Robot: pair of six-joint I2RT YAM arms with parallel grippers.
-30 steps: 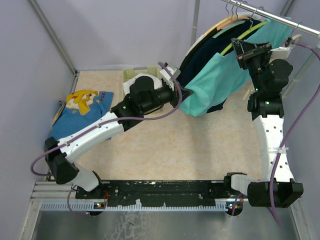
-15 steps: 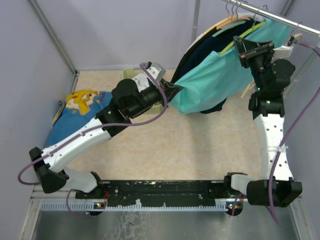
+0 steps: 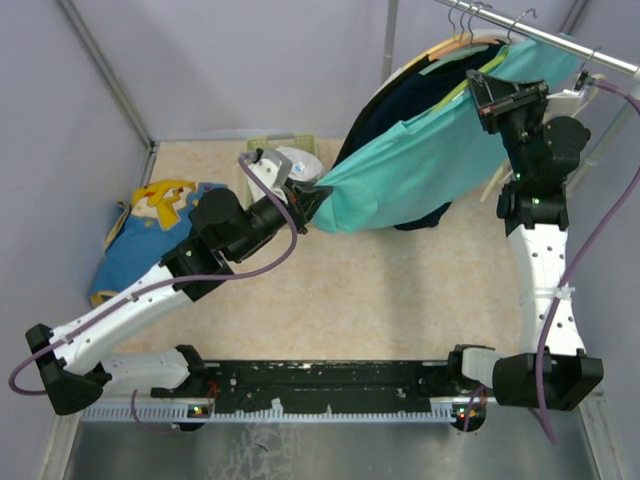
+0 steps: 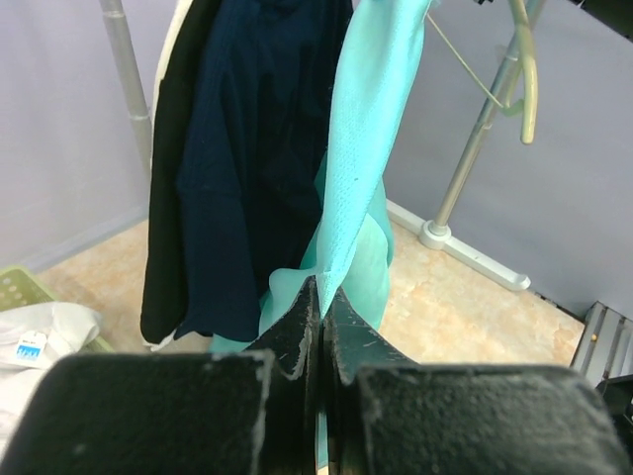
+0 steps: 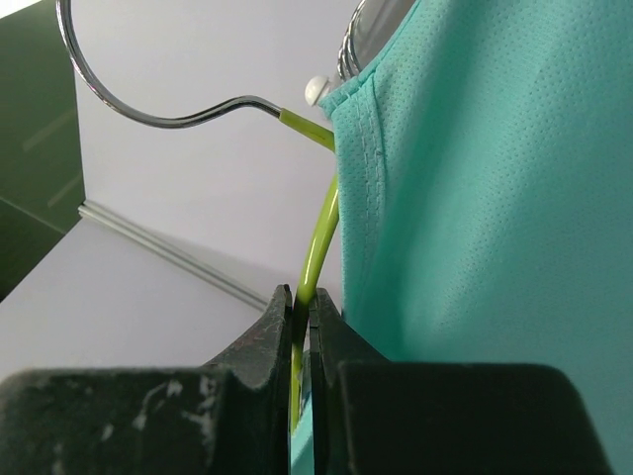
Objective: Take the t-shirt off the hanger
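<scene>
A teal t-shirt (image 3: 420,165) hangs from a yellow-green hanger (image 3: 490,65) on the rail (image 3: 545,40) at the top right and stretches down to the left. My left gripper (image 3: 312,195) is shut on the shirt's sleeve side; in the left wrist view the teal cloth (image 4: 361,168) runs up from between my closed fingers (image 4: 321,307). My right gripper (image 3: 490,100) is shut on the hanger; in the right wrist view the green wire (image 5: 315,259) passes between my fingertips (image 5: 302,302), with the teal collar (image 5: 475,198) beside it and the metal hook (image 5: 148,104) above.
A dark navy garment (image 3: 420,100) hangs behind the teal shirt, also in the left wrist view (image 4: 247,158). A blue and yellow shirt (image 3: 150,225) lies on the table at the left. A green basket with white cloth (image 3: 290,160) sits at the back. A rack pole (image 4: 475,148) stands to the right.
My left gripper has pulled the teal shirt's sleeve side further left, stretching the shirt out. The right gripper has stayed on the hanger.
</scene>
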